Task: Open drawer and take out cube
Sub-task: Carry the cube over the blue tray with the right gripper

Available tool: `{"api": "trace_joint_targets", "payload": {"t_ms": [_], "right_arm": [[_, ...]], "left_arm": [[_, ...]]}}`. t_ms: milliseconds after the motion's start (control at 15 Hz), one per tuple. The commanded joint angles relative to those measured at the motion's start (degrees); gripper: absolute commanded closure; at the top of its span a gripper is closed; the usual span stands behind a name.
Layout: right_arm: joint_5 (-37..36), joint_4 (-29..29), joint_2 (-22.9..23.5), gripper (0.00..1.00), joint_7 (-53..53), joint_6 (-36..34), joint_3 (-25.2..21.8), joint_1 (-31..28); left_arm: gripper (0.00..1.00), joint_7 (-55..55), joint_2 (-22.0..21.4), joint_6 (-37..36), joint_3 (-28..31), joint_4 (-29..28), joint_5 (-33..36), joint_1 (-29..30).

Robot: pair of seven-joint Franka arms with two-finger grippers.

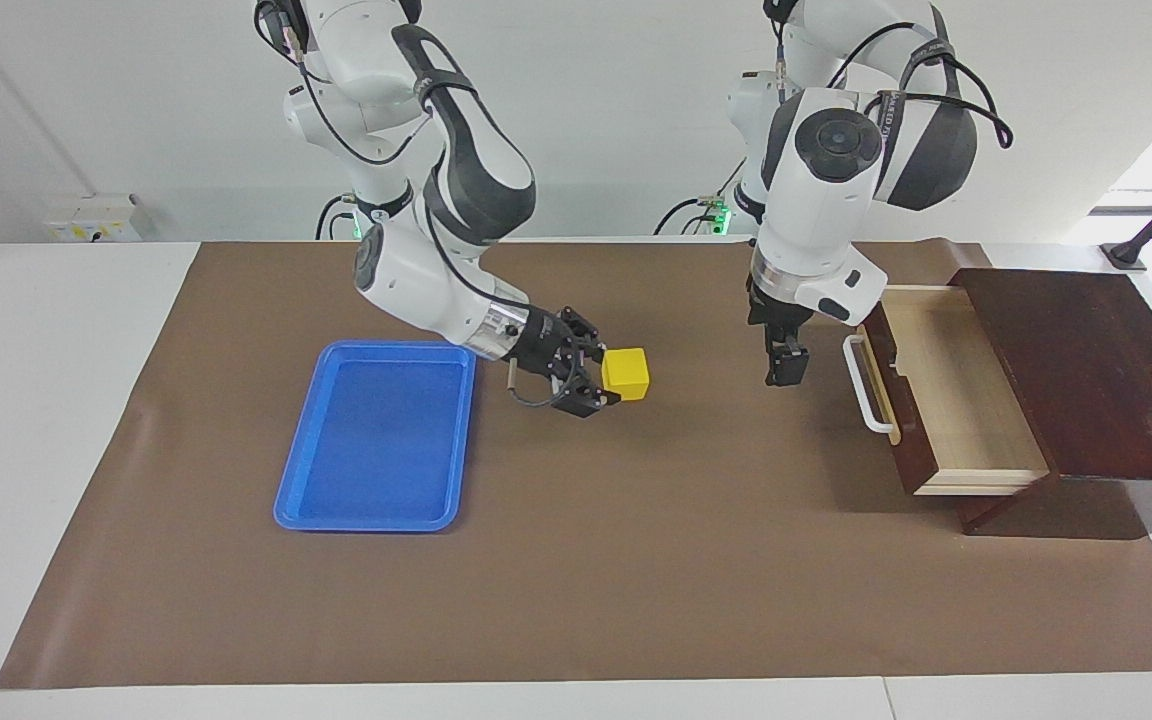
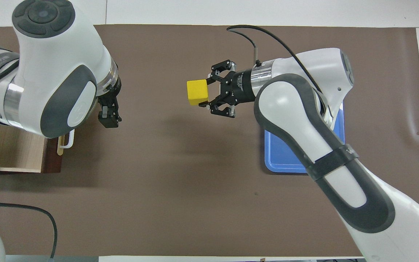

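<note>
Over the mat, from my remote seat:
Landmark: I'm placing everything off the drawer [image 1: 946,400], which sits pulled out of its dark box [image 1: 1086,380] at the left arm's end of the table, pale inside showing.
Cube [image 1: 626,373]: yellow, up in the air over the brown mat [image 1: 636,560], well apart from the drawer, toward the right arm's end from it.
Right gripper [image 1: 604,385]: I see it clamped on the cube, fingertips pinching one end so most of the cube sticks out toward the drawer.
Left gripper [image 1: 784,370]: hanging over the mat just beside the drawer's white handle [image 1: 864,385], pointing down, jaws spread, holding nothing as far as I can see.
Tray [image 1: 376,435]: blue, flat on the mat, well apart from the drawer, at the right arm's end.
</note>
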Motion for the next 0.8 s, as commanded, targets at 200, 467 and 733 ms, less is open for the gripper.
{"api": "trace_joint_targets", "payload": {"t_ms": [200, 467, 733], "right_arm": [[-1.2, -5.4, -2.5, 1.0, -11.3, -6.8, 0.5, -12.9], [-4.5, -10.8, -4.3, 1.0, -20.5, -10.5, 0.4, -20.1], [-7.2, -15.6, -4.8, 1.0, -24.2, -10.4, 0.0, -23.6]], "left_arm": [[0.0, 12.2, -0.5, 2.2, 0.1, 0.0, -0.4, 3.9], [0.0, 14.1, -1.8, 5.1, 0.1, -3.5, -0.2, 6.9], [0.0, 13.9, -6.0, 11.7, 1.1, -13.8, 1.6, 9.1]]}}
